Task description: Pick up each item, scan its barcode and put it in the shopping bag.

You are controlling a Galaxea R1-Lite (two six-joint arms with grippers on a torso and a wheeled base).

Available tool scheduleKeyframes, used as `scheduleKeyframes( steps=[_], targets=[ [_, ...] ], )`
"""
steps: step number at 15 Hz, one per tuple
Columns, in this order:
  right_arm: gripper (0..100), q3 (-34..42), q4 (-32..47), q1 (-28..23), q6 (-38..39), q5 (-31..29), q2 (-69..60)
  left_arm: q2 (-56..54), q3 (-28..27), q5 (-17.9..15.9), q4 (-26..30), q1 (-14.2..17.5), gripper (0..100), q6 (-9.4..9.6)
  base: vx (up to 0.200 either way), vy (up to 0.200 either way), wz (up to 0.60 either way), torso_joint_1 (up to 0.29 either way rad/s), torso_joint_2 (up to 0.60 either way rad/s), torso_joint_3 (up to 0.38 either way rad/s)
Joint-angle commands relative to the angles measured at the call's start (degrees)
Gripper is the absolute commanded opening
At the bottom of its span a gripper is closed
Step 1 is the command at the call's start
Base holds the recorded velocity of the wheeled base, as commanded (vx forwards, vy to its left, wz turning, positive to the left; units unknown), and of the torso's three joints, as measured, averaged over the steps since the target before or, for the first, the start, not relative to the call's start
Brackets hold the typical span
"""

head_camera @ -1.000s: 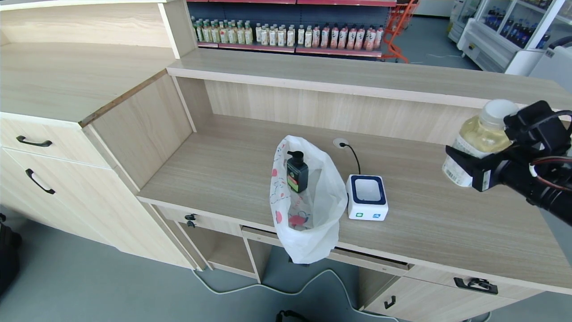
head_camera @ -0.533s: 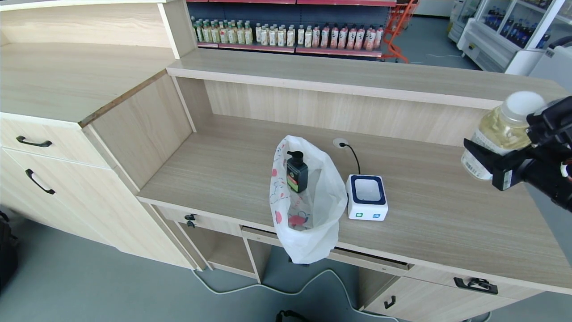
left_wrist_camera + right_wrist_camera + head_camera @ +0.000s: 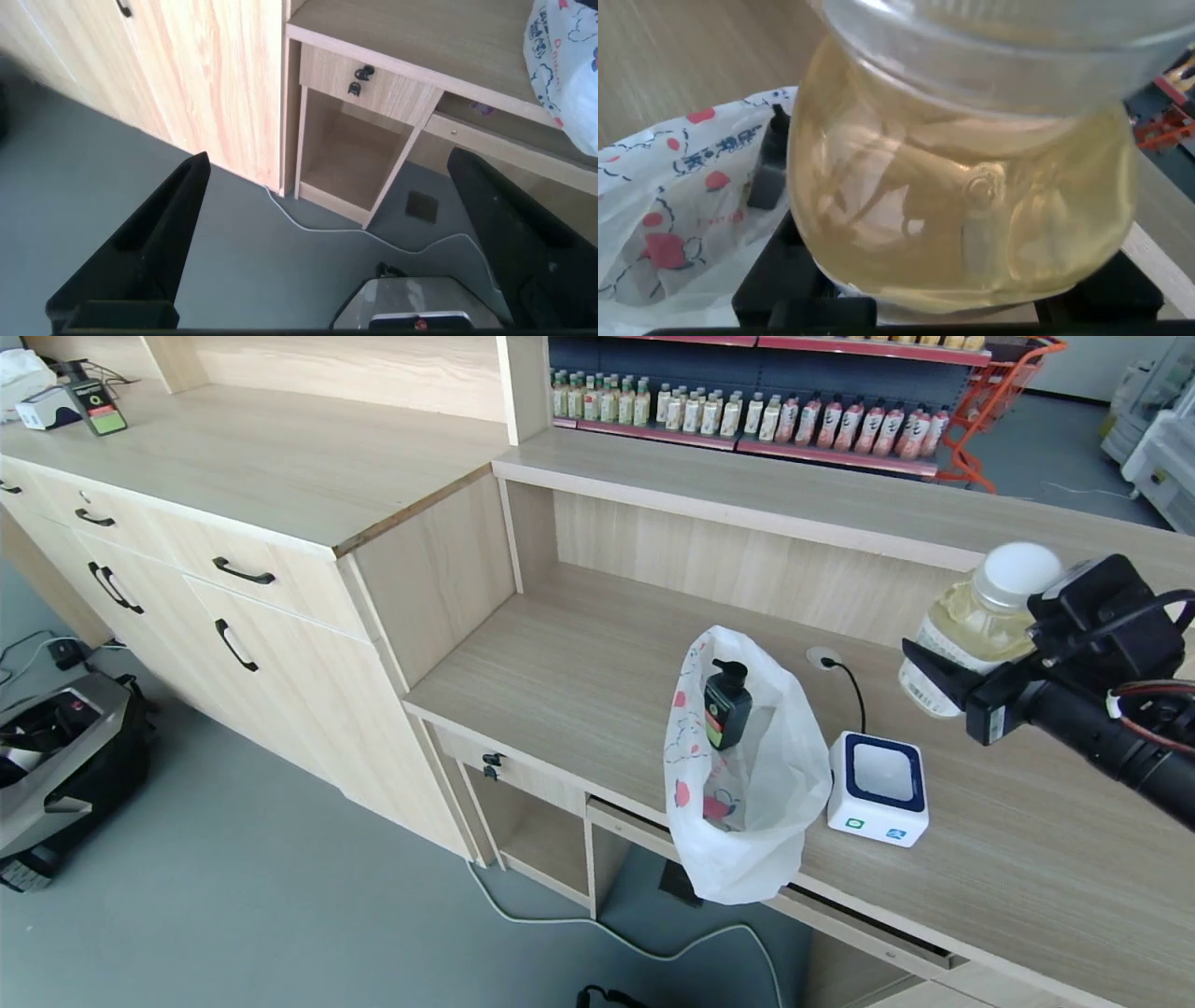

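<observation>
While right pincer (image 3: 950, 658) clasps bottle (image 3: 971, 621) mid-body, cap (image 3: 1023, 569) juts above | left pincer (image 3: 327, 243): wide

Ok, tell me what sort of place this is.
Most likely a shop checkout: a white square barcode scanner and a white red-printed plastic shopping bag sit on a light wooden counter, with red shelves of bottled drinks behind.

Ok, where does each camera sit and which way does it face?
Head view: on the head, looking down at the counter, shopping bag and scanner; right gripper holds the drink bottle.
Left wrist view: faces floor and cubby under counter; left gripper open.
Right wrist view: looks past the drink bottle onto the shopping bag.
All share the shopping bag.
</observation>
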Motion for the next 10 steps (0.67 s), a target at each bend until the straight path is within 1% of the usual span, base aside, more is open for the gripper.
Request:
scheduleKeyframes(
  steps=[1,3,4,5,6,10],
  targets=[
    [0,-0.2,0.1,1.3,0.8,1.0,5.5,0.0,0.0,0.0,0.0,0.0,100,-0.05,0.000,0.000,0.00,0.000,0.00,0.000],
    [0,-0.6,-0.4,3.3,5.4,3.7,9.4,0.0,0.0,0.0,0.0,0.0,100,-0.05,0.000,0.000,0.00,0.000,0.00,0.000],
    [0,-0.8,-1.5,3.6,8.8,5.6,12.0,0.0,0.0,0.0,0.0,0.0,100,0.03,0.000,0.000,0.00,0.000,0.00,0.000],
    [0,-0.8,-2.0,3.6,9.7,6.3,12.9,0.0,0.0,0.0,0.0,0.0,100,-0.05,0.000,0.000,0.00,0.000,0.00,0.000],
    [0,-0.7,-2.9,3.6,12.5,8.9,16.1,0.0,0.0,0.0,0.0,0.0,100,0.03,0.000,0.000,0.00,0.000,0.00,0.000],
    [0,-0.4,-3.0,4.2,13.1,12.1,20.2,0.0,0.0,0.0,0.0,0.0,100,-0.05,0.000,0.000,0.00,0.000,0.00,0.000]
  ],
)
